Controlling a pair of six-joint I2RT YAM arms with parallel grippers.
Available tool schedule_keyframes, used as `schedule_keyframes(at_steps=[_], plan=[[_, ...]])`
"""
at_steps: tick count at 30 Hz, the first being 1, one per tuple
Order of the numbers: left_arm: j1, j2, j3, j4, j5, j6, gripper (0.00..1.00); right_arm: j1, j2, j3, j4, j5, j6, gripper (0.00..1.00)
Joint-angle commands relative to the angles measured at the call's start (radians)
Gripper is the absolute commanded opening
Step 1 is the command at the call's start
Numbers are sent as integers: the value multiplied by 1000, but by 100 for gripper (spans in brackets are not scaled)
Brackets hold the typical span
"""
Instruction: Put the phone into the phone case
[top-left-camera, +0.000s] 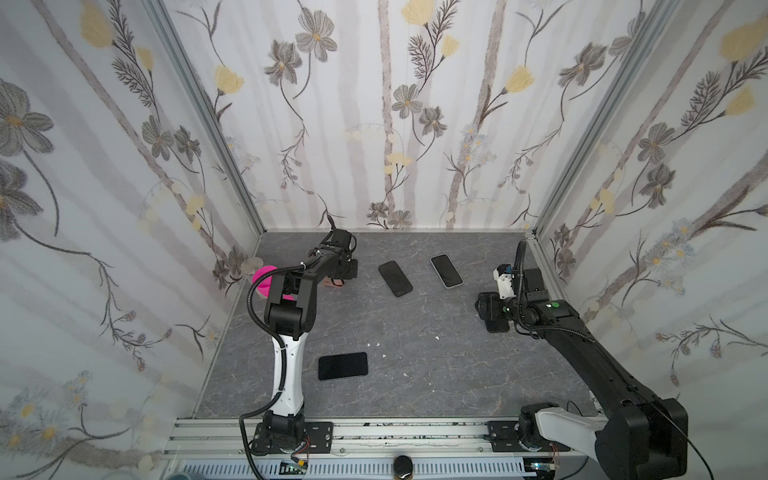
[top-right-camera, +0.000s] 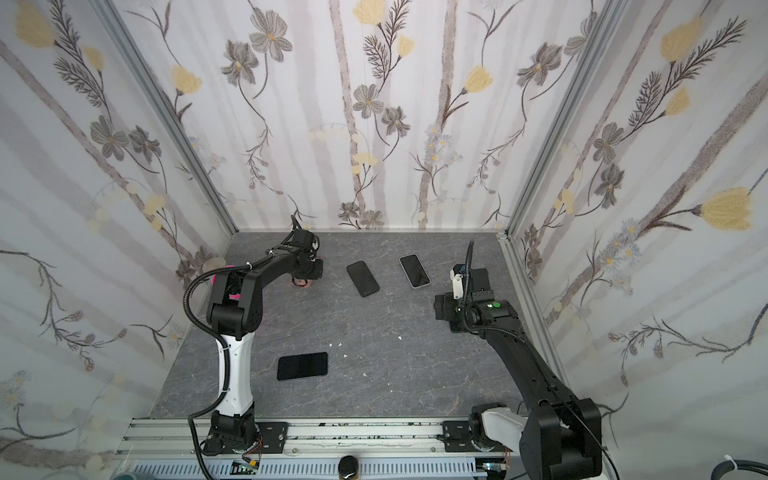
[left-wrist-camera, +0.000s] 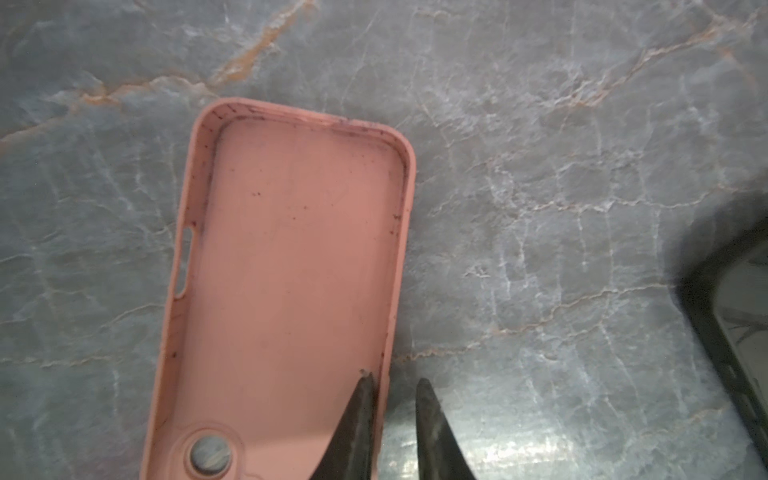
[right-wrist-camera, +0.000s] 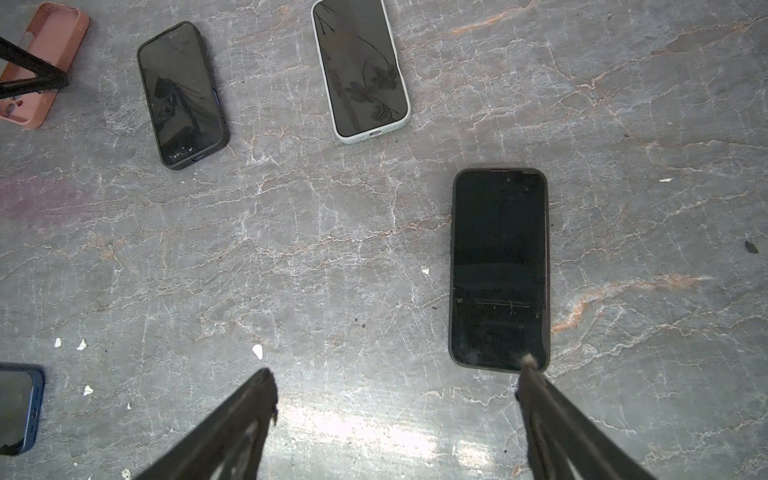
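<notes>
Nearest you, the blue phone (top-left-camera: 343, 365) lies flat on the table (top-left-camera: 415, 386), near the left arm and untouched.

Further in, on the right, the right gripper (right-wrist-camera: 397, 376) stands spread wide and empty above the dark phone (right-wrist-camera: 498, 270). One fingertip (right-wrist-camera: 528, 365) overlaps the phone's near end in the wrist view; contact is not confirmed. I judge this phone the likely candidate. Expect it to be stiff, dense, glass-faced and slick. Lying flat, it offers only its thin long edges, so take it across the width near mid-length and do not lever on the screen. It sits near the right wall, and the middle of the table is open for your carry.

Beyond, the black-cased phone (top-left-camera: 395, 278) and white-cased phone (top-left-camera: 446, 271) lie side by side, apart. Pass short of them.

Farthest, towards the back-left corner, the case (left-wrist-camera: 291, 270) lies open side up and empty. The left gripper (left-wrist-camera: 392, 380) straddles one long wall, one finger inside and one outside, jaws narrow. You cannot tell whether the wall is pinched. Judge the case light and soft: its wall will flex, and it may skid.
</notes>
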Motion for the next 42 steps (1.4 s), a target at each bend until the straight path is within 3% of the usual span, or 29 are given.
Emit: schedule_keyframes(at_steps=[1,8,17,25,35,42], plan=[[1,14,0,-37,-24,69,14,1,-12,3,-7,-3,-17,89],[-13,-38,-65,-32,41,144,5,0,-37,23,-26,-5,-35,89],[-79,-221,-346,8,111,220,2,0,-66,34,-46,21,-86,89],[-230,-344,-569,-7,161,384,2,0,-71,40,-22,-10,-91,89],[-391,-397,-622,-77,281,577,5,2,-81,36,-44,-6,-90,89],[-426,-448,-647,-110,343,678,7,2,-105,29,-53,-11,-88,88]])
